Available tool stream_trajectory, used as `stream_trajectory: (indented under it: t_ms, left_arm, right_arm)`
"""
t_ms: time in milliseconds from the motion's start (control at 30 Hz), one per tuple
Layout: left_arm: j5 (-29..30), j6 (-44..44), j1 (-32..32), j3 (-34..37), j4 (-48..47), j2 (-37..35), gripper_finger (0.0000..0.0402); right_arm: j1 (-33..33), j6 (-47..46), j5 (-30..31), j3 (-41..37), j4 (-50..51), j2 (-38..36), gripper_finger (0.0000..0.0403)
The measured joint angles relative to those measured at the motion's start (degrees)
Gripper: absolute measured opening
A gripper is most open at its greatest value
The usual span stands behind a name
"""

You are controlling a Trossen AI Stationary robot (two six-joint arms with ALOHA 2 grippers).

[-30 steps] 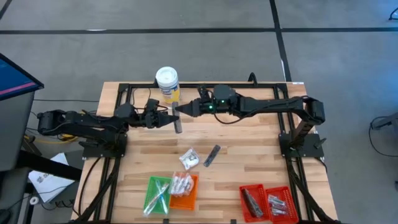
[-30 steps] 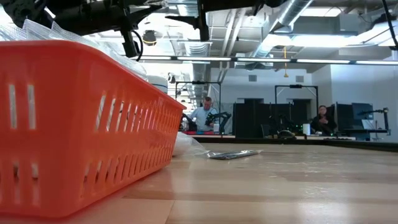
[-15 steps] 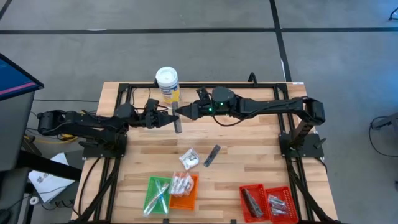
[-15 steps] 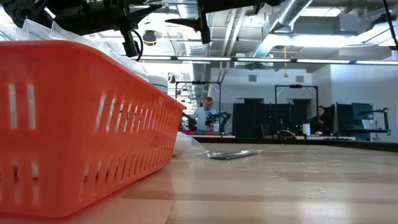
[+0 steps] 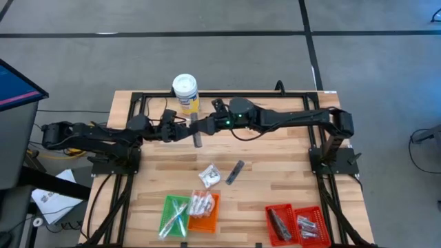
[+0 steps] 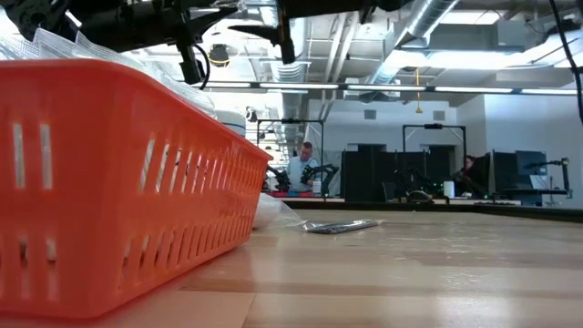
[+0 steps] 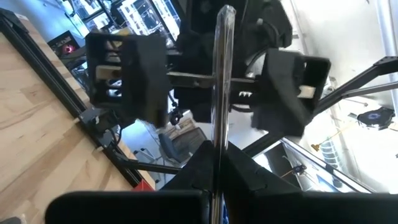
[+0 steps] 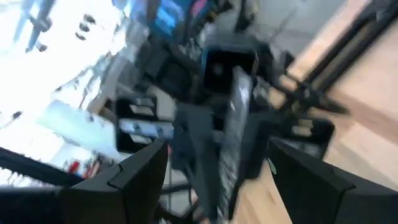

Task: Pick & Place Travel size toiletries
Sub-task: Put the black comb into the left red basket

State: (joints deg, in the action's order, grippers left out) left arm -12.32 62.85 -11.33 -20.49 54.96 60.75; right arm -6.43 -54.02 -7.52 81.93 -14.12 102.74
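Observation:
My left gripper (image 5: 187, 131) is shut on a slim dark grey tube (image 5: 198, 138), held high above the table's far middle. My right gripper (image 5: 198, 122) comes level from the right and is open. Its fingers (image 7: 134, 81) stand on either side of the tube (image 7: 222, 74) without touching it. On the table lie a white crinkly packet (image 5: 209, 175) and another dark tube (image 5: 236, 171). More toiletries lie in the green tray (image 5: 167, 219), the orange tray (image 5: 209, 220) and the red trays (image 5: 295, 208). My left gripper pinches the dark tube between its two fingers, around the middle of its length (image 7: 217, 134). The fingers come roughly level from the table's left and lie across the tube. The tube is lifted clear of the table, with both ends free.
A white-lidded tub with a yellow label (image 5: 185, 93) stands at the far edge, just behind the two grippers. The black frame rail (image 5: 289, 96) runs along the far side. Bare wood (image 5: 275, 169) lies between the loose items and the red trays.
My right gripper has crept a little toward the table's left edge, closer around the tube that my left gripper holds. Its fingers stay open. The tube has kept still.

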Motion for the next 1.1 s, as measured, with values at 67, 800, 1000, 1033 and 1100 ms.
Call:
stream_trajectory:
  t_ms: [67, 800, 1000, 1033, 1100]
  left_arm:
    - [0.0, 0.0, 0.0, 0.0, 0.0, 0.5, 0.0005]
    - [-0.2, 0.0, 0.0, 0.0, 0.3, 0.5, 0.0006]
    - [-0.2, -0.1, 0.0, 0.0, 0.5, 0.5, 0.0007]
    - [-0.3, -0.3, 0.0, 0.0, 0.5, 0.5, 0.0009]
    - [-1.2, -0.3, 0.0, 0.0, 0.5, 0.5, 0.0014]
  right_arm:
    - [-0.4, 0.0, -1.6, 1.7, 0.5, 1.4, 0.027]
    - [-0.3, 1.0, -3.9, 3.0, 3.1, 1.5, 0.0108]
    - [-0.9, 0.6, -6.0, 3.0, 3.9, 1.5, 0.0029]
    - [-0.9, 0.6, -6.0, 3.0, 3.9, 1.5, 0.0016]
    - [-0.9, 0.4, -6.0, 3.0, 3.9, 1.5, 0.0011]
